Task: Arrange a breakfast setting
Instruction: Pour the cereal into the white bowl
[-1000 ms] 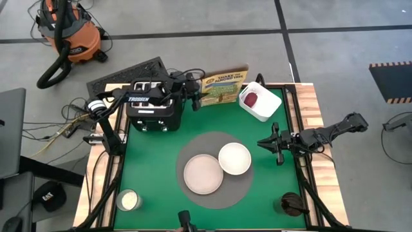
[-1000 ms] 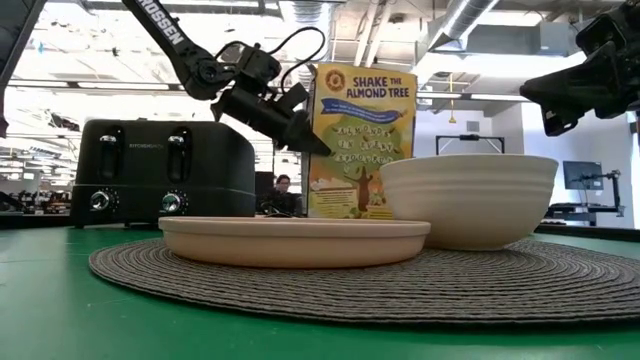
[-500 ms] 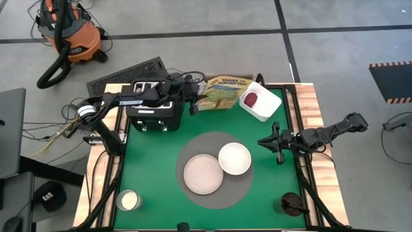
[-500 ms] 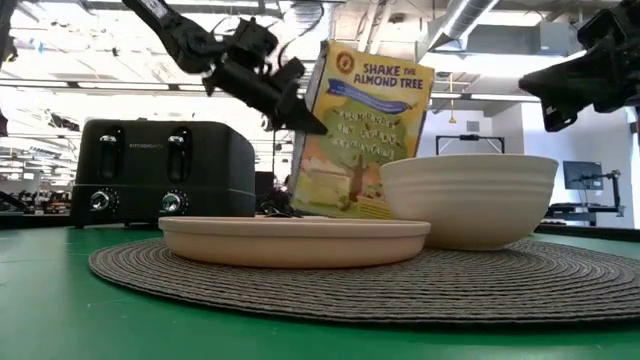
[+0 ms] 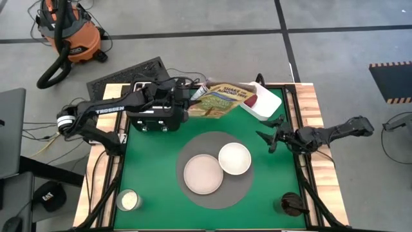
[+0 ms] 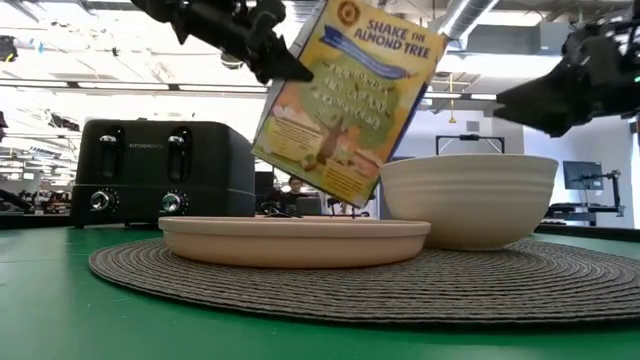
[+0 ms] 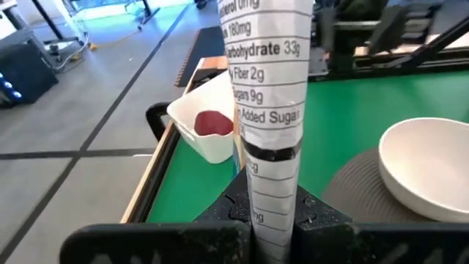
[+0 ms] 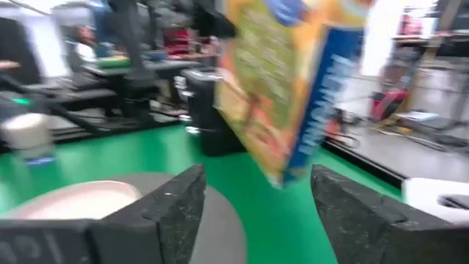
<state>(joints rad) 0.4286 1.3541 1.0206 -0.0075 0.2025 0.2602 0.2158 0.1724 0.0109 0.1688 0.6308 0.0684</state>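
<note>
Now my left hand [image 5: 191, 98] clenches the tilted yellow cardboard cereal box [image 5: 220, 98] above the table's [image 5: 154, 167] far edge; my right hand [image 5: 270, 133] is opening as it moves, right side.

Low view: left gripper [image 6: 285, 62] is cut off by the top edge, and the cereal box [image 6: 345, 100] hides the middle background. Left wrist view: box top runs off the upper edge; bowl [image 7: 429, 169] is clipped at the right edge. Right wrist view is motion-blurred; plate [image 8: 73, 202] sits half behind a finger [image 8: 157, 216]. High view: fruit [image 5: 252, 101] is partly covered by the box, lower-left cup [image 5: 128, 200] contents unreadable.
</note>
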